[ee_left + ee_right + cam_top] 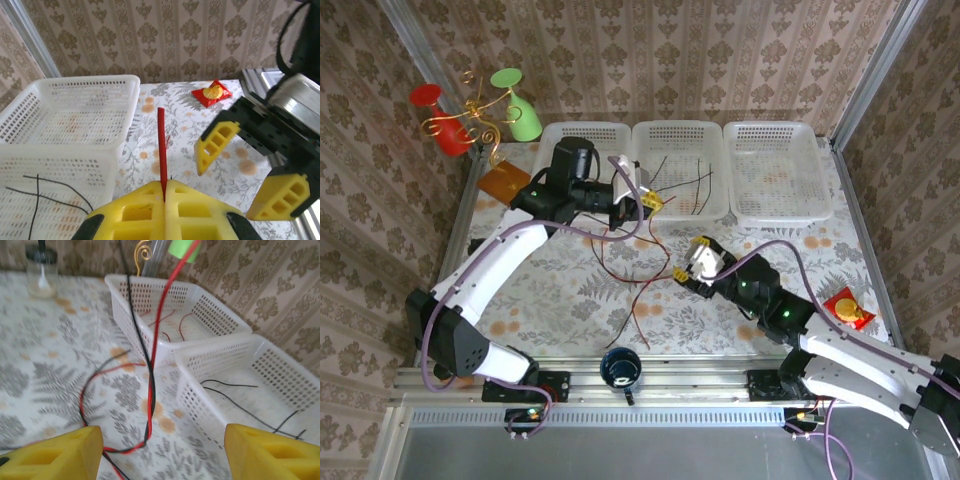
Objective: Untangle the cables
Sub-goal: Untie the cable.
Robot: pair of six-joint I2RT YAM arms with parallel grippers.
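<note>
Left wrist view: the left gripper [164, 192], fingers pressed together on a red wire [161, 145], holds it above the cables [151, 405] tangled on the table [560, 300], right gripper [160, 455] spread nearby; light, limp strands, likely best pinched near a free end.

**wirenerd:** Did anyone catch where the red cable [161, 150] ended? Left wrist view, it was swallowed by the seam of the left gripper [164, 186], and those fingers [135, 214] were chopped by the bottom edge.

**yam_fan:** Nope. Right wrist view, it and the black cable [141, 347] ran off the top, the jar [41, 270] was slightly blurred, right gripper [163, 442] fingers [55, 455] clipped too. From above the tangle [635, 275] was too thin to sort crossings.
</note>
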